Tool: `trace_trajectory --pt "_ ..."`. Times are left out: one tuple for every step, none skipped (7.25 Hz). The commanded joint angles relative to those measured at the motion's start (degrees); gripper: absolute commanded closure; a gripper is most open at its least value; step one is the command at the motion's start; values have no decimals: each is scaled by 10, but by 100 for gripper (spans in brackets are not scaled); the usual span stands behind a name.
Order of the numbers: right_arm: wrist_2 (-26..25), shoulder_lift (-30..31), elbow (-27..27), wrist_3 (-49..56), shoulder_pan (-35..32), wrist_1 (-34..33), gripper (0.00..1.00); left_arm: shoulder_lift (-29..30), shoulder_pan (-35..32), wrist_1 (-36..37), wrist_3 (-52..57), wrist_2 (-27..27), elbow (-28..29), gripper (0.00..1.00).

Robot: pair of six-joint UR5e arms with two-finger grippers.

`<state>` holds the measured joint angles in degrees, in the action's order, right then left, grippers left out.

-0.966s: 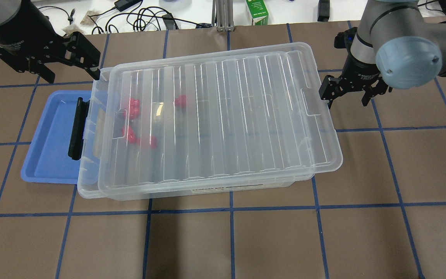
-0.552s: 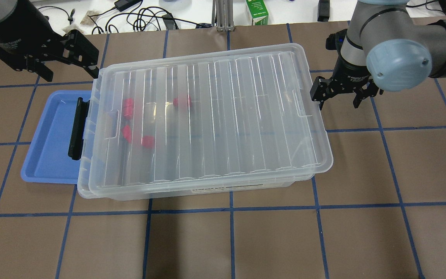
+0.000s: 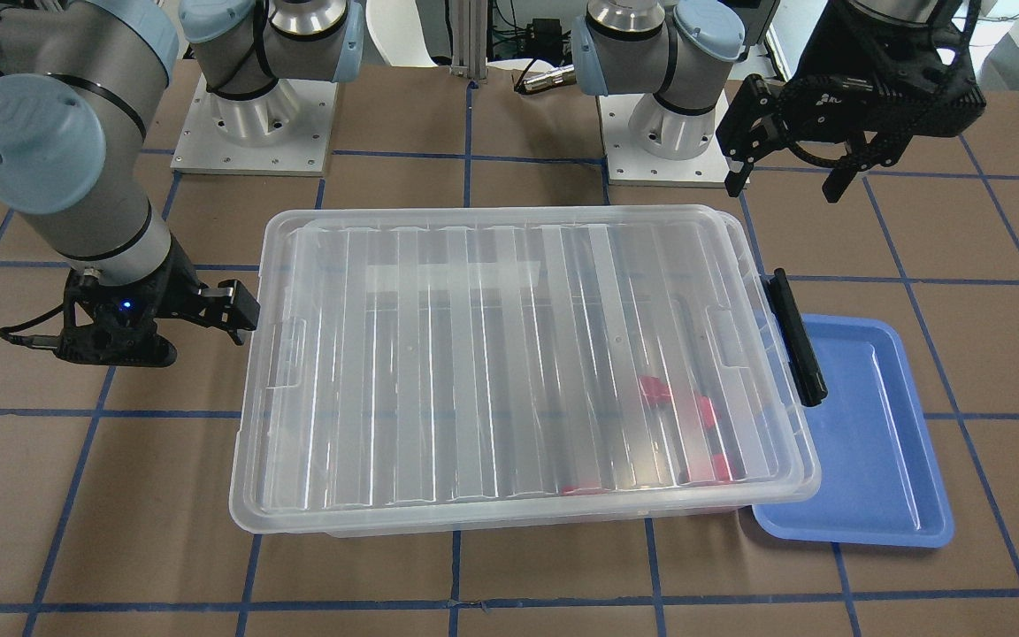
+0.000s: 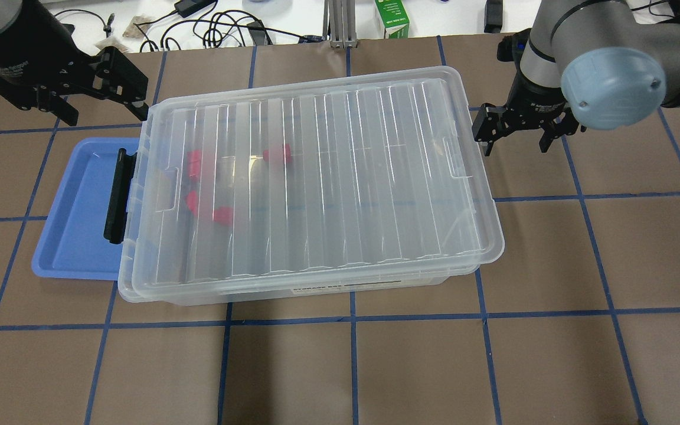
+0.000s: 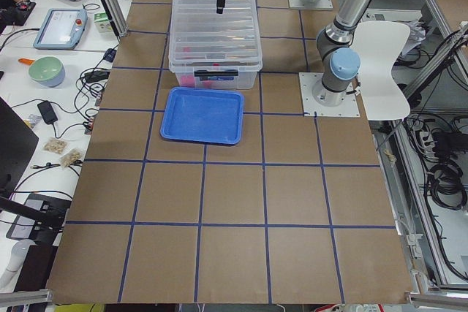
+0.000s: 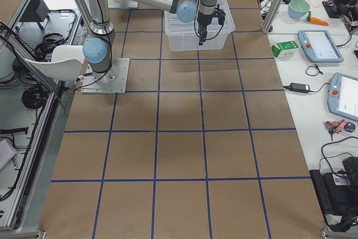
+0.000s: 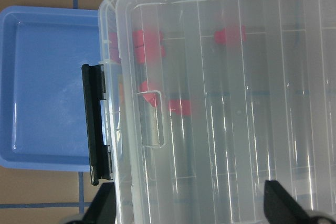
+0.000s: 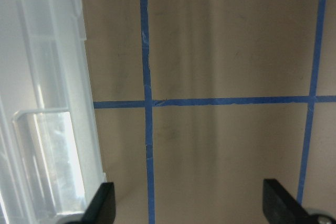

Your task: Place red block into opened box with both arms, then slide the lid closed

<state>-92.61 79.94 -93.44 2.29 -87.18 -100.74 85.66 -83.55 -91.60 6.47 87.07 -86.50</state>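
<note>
The clear box (image 4: pixel 316 289) lies across the table with its black bar (image 4: pixel 117 196) at the left end. The ribbed lid (image 4: pixel 328 177) lies on top and covers nearly all of it; a narrow strip of box rim shows by the bar. Several red blocks (image 4: pixel 277 154) lie inside under the lid, near the bar end (image 3: pixel 660 391). My left gripper (image 4: pixel 104 109) hangs open above the box's far-left corner, holding nothing. My right gripper (image 4: pixel 515 144) is open just off the lid's right short edge (image 8: pixel 79 77), one finger (image 3: pixel 242 317) close beside it.
A shallow blue tray (image 4: pixel 80 218) sits partly under the box's bar end. Cables and a green carton (image 4: pixel 392 18) lie on the white bench beyond the table's far edge. In the front-facing view, both arm bases (image 3: pixel 253 133) stand behind the box.
The lid has slid left toward the black bar and now covers more of the box. My right gripper moved left with it, then slightly away. The left gripper stayed in place.
</note>
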Motion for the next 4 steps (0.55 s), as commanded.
trace_trajectory --pt "21 42 61 -2 0 112 0 1 0 1 0 0 -5 0" --pt "27 63 67 -11 0 131 0 1 0 1 0 0 -5 0" --pt "27 79 61 -15 -3 149 0 0 0 1 0 0 -3 0" --pt "27 86 60 -16 -4 166 0 4 -1 1 0 1 -6 0"
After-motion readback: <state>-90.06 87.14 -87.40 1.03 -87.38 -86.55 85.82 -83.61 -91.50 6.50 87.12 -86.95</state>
